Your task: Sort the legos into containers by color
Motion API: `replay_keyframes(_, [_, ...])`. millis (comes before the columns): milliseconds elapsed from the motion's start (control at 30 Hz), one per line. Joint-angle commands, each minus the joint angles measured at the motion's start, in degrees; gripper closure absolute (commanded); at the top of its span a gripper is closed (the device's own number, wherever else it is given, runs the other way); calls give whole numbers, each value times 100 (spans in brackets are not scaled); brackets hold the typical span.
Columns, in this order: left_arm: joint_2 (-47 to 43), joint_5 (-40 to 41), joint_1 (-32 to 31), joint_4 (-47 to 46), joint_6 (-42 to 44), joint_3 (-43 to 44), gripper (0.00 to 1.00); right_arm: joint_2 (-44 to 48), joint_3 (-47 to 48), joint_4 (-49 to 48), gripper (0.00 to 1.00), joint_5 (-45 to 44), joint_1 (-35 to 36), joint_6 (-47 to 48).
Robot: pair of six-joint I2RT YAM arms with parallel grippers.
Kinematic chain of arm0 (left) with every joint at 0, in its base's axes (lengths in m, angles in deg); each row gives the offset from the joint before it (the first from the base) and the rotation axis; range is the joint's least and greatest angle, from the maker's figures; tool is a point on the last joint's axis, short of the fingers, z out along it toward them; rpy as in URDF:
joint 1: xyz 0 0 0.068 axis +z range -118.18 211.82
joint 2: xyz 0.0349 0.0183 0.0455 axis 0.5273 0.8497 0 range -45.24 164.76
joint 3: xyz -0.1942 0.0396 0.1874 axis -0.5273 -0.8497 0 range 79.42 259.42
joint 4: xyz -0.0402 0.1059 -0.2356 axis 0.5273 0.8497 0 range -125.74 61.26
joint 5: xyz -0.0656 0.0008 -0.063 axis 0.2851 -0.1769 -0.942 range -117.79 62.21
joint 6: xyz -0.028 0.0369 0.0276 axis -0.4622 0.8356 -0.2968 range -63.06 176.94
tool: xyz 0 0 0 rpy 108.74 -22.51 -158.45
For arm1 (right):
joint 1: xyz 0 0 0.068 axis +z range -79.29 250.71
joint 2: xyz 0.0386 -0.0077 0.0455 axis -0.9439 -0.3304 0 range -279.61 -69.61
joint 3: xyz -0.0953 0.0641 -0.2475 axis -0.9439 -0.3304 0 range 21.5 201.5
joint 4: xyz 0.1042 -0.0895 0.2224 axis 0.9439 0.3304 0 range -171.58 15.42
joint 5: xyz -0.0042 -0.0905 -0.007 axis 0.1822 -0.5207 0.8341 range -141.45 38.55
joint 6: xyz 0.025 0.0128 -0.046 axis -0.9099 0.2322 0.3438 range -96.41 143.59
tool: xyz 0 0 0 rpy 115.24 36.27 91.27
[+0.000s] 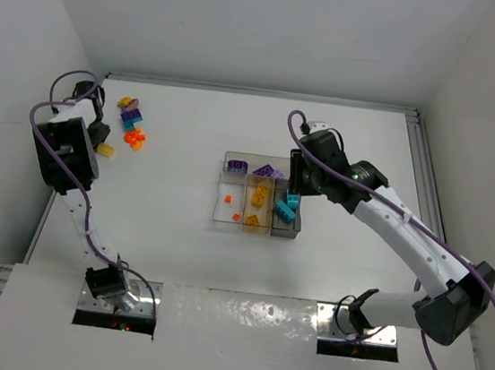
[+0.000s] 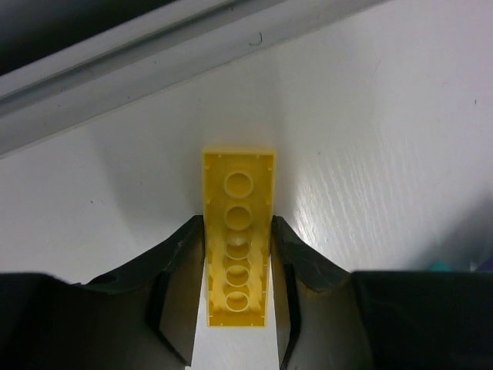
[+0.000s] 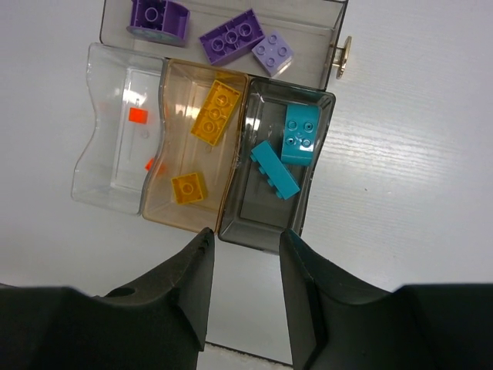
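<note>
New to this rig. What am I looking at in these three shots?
Two robot arms are bolted at the near edge of a white table. The overhead picture shows both. The other two come from a camera on each wrist, looking past that arm's claw. The left claw grips a long yellow brick lying on the table, near a loose pile of bricks. The right claw hangs open and empty over a clear tray. The tray has purple bricks in its long bin, yellow bricks in the middle, teal bricks on the right and orange bits on the left.
</note>
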Motion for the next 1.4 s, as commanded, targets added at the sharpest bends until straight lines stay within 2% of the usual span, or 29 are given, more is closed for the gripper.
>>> replay_keyframes(0, [-598,-359,-27,80,251,-36,100,257,-101,-252,61,-128,28,-73])
replay_keyframes(67, [-862,-718,-79,98,531,-18,100,336,-163,-314,61,-119,28,-73])
replay_keyframes(200, [-1949,-1519,-623,98,1190,-175,100,494,-391,-542,62,-198,28,-222])
replay_keyframes(367, [-2953,-2697,-2397,149,1991,-729,100,626,-620,-648,63,-330,28,-345])
replay_keyframes(400, [-2990,-2838,-2939,220,2113,-773,100,643,-646,-648,63,-347,28,-354])
replay_keyframes(567, [-3104,-3514,-4129,441,2062,-1186,100,1003,-1023,-762,62,-636,28,-486])
replay_keyframes(600, [-3270,-3620,-4488,223,1931,-1518,100,1178,-1155,-780,63,-759,28,-547])
replay_keyframes(767, [-3790,-3771,-5448,-902,1228,-2504,100,1654,-1481,-780,63,-962,28,-671])
replay_keyframes(900, [-3509,-3727,-5836,-1089,850,-2716,100,1979,-1727,-719,63,-1007,28,-802])
replay_keyframes(1100, [-3123,-3683,-5968,-1571,577,-2655,100,2181,-1868,-517,63,-1086,28,-1031])
replay_keyframes(1367, [-2604,-3296,-5995,-1844,497,-2532,74,2331,-1833,-341,63,-1174,28,-1040])
